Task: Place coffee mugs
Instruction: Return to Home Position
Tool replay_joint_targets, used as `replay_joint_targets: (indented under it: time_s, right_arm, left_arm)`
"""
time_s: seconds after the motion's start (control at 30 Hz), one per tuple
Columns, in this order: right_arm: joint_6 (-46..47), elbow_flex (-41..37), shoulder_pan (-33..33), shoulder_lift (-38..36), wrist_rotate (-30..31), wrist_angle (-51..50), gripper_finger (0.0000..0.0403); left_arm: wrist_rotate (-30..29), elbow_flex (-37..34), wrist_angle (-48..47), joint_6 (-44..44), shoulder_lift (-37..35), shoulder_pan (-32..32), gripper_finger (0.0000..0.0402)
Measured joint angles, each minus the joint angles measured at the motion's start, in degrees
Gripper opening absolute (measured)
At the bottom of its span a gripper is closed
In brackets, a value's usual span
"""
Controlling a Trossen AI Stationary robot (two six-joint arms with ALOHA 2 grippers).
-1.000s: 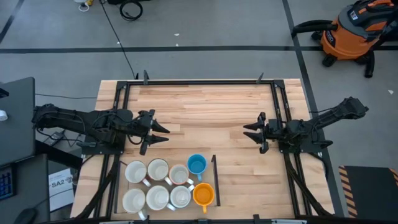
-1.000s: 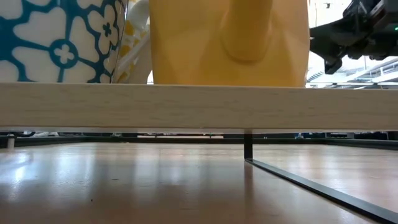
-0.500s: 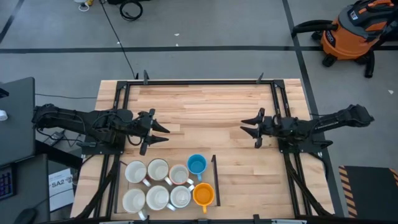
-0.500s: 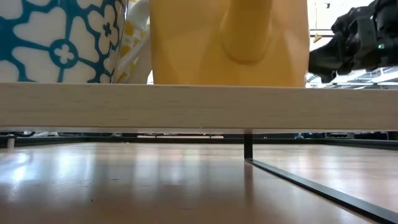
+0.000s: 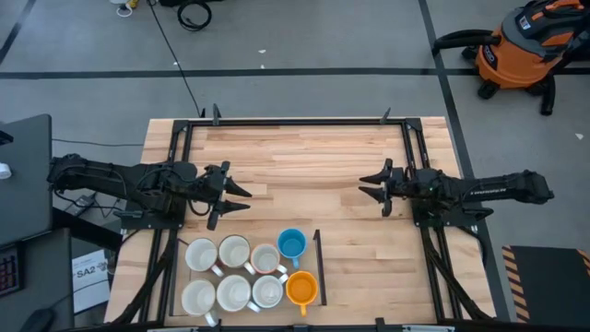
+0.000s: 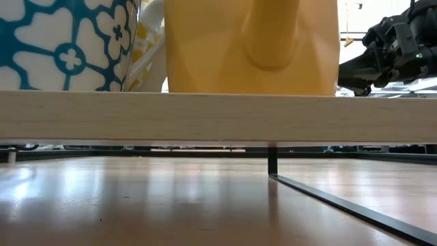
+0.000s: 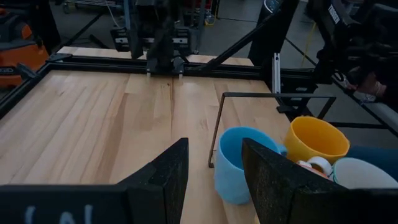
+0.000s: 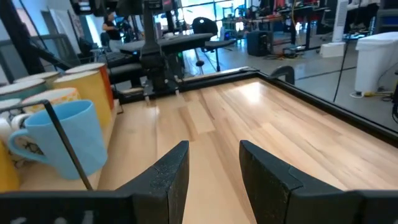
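The coffee mugs point(image 5: 249, 274) stand packed in two rows on a low shelf point(image 6: 218, 116) at the near edge of the bench point(image 5: 304, 152). There are six pale ones, with a blue mug point(image 5: 291, 243) and an orange-yellow mug point(image 5: 301, 288) at the end nearer the right arm. They look to be touching or nearly so, so a knock on one would probably pass along the row. The shelf sits so close to the bench edge that a shove could tip a mug onto the floor. The likeliest cause is the left gripper point(image 5: 241, 199), which hangs over the bench near the pale mugs, its fingers spread apart and holding nothing. If it dipped or swung toward the near edge while pulling home, it could catch a rim or a handle. The right gripper point(image 5: 367, 191) is across the bench, well apart from the mugs, also spread open and empty, so it seems the lesser risk. The thin black wire frame point(image 7: 217, 127) standing beside the blue mug could snag a finger that passes low. The middle of the bench between the two grippers holds nothing. Beyond it, on the floor, stand an orange shop vacuum point(image 5: 521, 46) and a coil of cable point(image 5: 194, 14), both well clear of either arm.
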Motion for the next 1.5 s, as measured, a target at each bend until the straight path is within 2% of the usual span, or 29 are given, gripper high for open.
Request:
replay_joint_targets:
  time_s: [0.27,0.5,0.67,0.87,1.03,1.13,1.3,1.5]
  right_arm:
    - [0.8,0.0,-0.4,-7.2,-0.1,-6.7,0.0147]
    - [1.0,0.0,-0.4,-13.7,0.0,-12.5,0.0147]
    - [1.8,0.0,-0.4,-17.2,-0.5,-14.8,0.0147]
    - [1.6,0.0,-0.4,-18.6,-1.2,-14.9,0.0147]
    - [1.4,0.0,-0.4,-18.7,-1.2,-14.9,0.0147]
    - [1.4,0.0,-0.4,-18.7,-1.2,-14.9,0.0147]
    - [1.4,0.0,-0.4,-18.7,-1.2,-14.9,0.0147]
    - [1.4,0.0,-0.4,-18.7,-1.2,-14.9,0.0147]
  left_arm:
    - [0.0,0.0,0.1,0.0,0.0,0.0,0.0156]
    - [0.0,0.0,4.1,0.0,-1.3,0.0,0.0156]
    - [0.0,0.0,3.3,0.0,-7.2,-0.2,0.0156]
    - [-0.1,0.1,-3.4,1.4,-17.3,-3.9,0.0156]
    - [-6.9,0.1,-8.7,2.4,-21.7,-9.0,0.0156]
    - [-9.9,-1.6,-8.7,3.8,-22.9,-11.7,0.0156]
    - [-10.7,-10.5,0.5,6.3,-23.4,-14.8,0.0156]
    - [-10.6,-25.9,26.4,9.4,-23.3,-15.8,0.0156]
